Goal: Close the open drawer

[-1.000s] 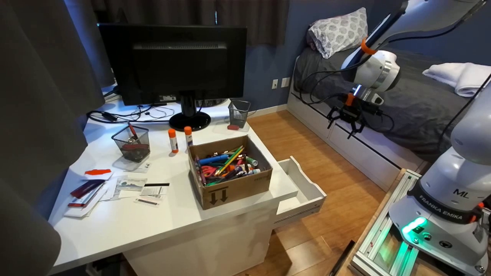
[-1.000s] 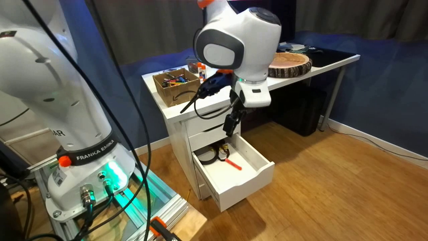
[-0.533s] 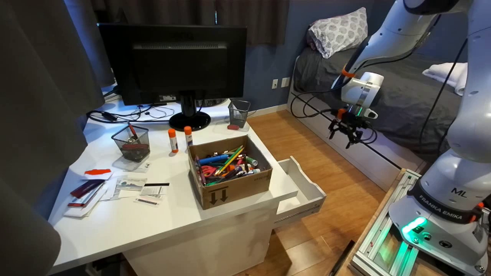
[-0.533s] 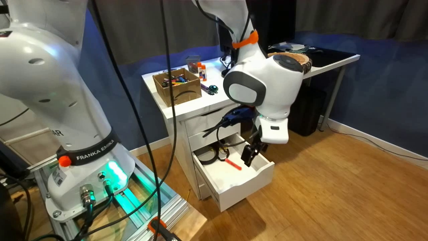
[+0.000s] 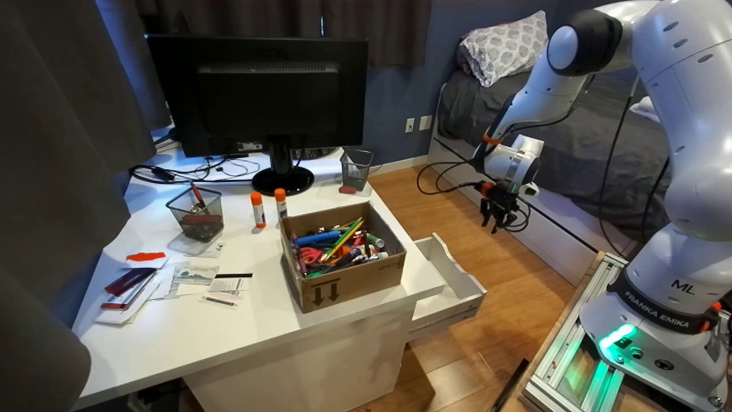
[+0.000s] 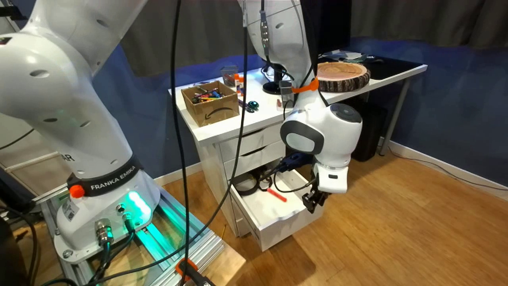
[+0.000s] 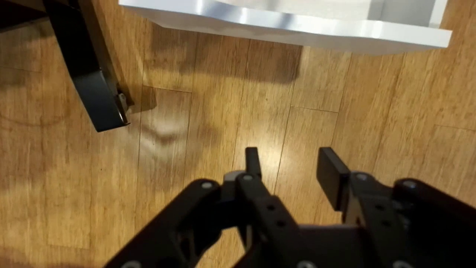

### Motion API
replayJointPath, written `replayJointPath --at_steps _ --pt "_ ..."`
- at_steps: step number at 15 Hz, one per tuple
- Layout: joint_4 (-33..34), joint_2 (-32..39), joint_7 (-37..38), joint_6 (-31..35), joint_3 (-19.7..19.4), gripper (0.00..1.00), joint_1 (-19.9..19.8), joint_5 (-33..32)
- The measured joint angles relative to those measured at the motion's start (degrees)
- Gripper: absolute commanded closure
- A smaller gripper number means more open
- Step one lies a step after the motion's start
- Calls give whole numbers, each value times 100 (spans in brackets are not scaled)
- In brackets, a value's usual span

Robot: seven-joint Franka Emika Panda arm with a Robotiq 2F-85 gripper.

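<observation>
The white drawer [image 6: 291, 226] is pulled out of the desk cabinet, with a red stick and dark items lying inside. Part of the same drawer [image 5: 449, 272] shows beyond the desk edge in an exterior view. My gripper [image 6: 309, 207] hangs near the outer corner of the drawer's front panel and covers part of it there. In the wrist view the front panel's top edge [image 7: 282, 23] crosses the top of the picture, apart from the fingers. The gripper [image 7: 288, 160] is partly open, with only wooden floor visible between its fingers.
A cardboard box of pens [image 6: 210, 103] stands on the white desk [image 6: 254, 119] above the drawers. A black bar-like object [image 7: 87, 74] reaches in at the left of the wrist view. Cables [image 6: 238, 159] hang from the arm, and a bed [image 5: 606, 126] stands behind it.
My gripper has come down and outward, from above the drawer to its front panel. The fingers have drawn closer together. The drawer has not moved.
</observation>
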Motion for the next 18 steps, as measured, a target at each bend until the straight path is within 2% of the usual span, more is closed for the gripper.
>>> replayJointPath --at_steps 2,3,10,18 --pt "411 378 214 44 111 98 2 215" --pt "613 558 302 61 166 99 5 326" --pt "1968 1675 468 188 499 99 8 941" --pt "2047 1774 463 184 445 100 58 944"
